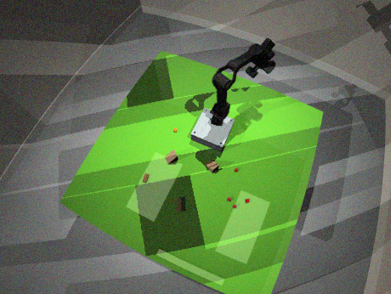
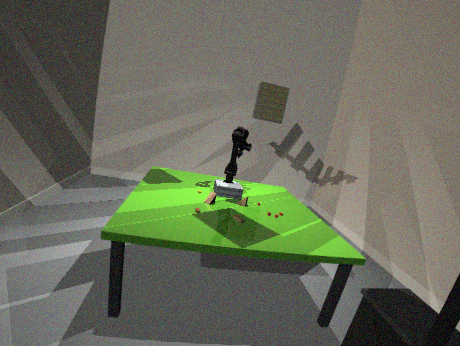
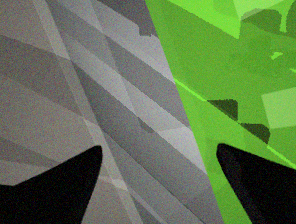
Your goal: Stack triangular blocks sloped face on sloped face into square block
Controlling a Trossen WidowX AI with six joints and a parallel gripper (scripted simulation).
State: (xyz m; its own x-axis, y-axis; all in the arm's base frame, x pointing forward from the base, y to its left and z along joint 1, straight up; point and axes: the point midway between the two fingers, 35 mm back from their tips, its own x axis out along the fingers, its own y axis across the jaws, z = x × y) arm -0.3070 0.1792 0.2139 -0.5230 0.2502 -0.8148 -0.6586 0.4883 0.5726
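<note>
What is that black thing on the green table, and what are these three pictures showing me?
It's a robot arm, bolted to a silver base. Its gripper works like a hand with two fingers; they're wide open, holding nothing.

The first picture looks down from above. The second looks from farther away, across the room. The third comes from the robot's wrist: those dark shapes are its fingers.

On the green table lie some brown blocks, small red pieces and an orange one, all apart from the gripper.
</note>
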